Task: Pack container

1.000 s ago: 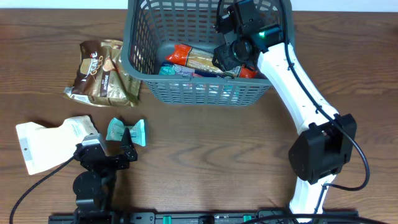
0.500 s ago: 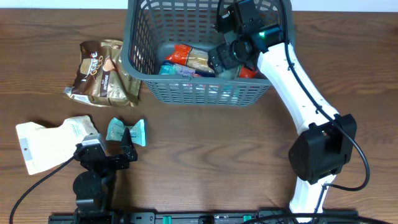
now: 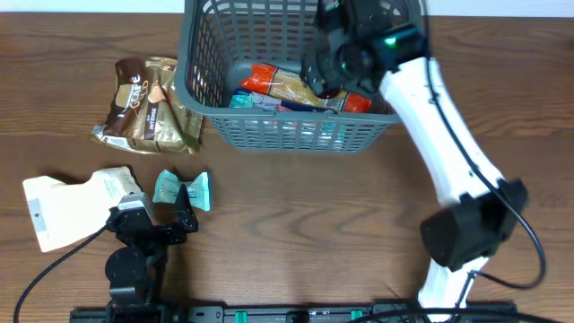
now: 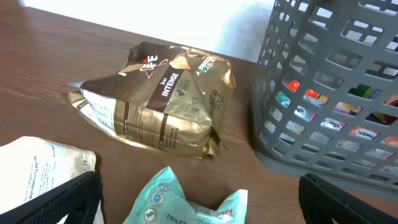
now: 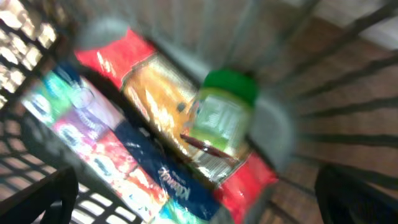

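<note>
The dark grey lattice container (image 3: 287, 136) stands at the back centre; it also shows in the left wrist view (image 4: 323, 93). In it lie a red and gold packet (image 3: 278, 85), a blue tissue pack (image 5: 168, 177) and a green-lidded jar (image 5: 225, 109), which rests on the packet. My right gripper (image 3: 327, 70) hangs open and empty over these items, and its view is blurred. My left gripper (image 3: 170, 220) is open low at the front left, with a mint-green tissue pack (image 4: 186, 202) on the table between its fingers (image 4: 56, 199), untouched.
A brown and gold coffee bag (image 3: 148, 103) lies left of the container, also in the left wrist view (image 4: 161, 102). A white pouch (image 3: 72, 208) lies at the front left beside my left gripper. The right arm's white link (image 3: 439, 135) reaches over the container's right corner.
My right gripper has risen and moved back over the container's contents. The left arm and the items on the table have not moved.
</note>
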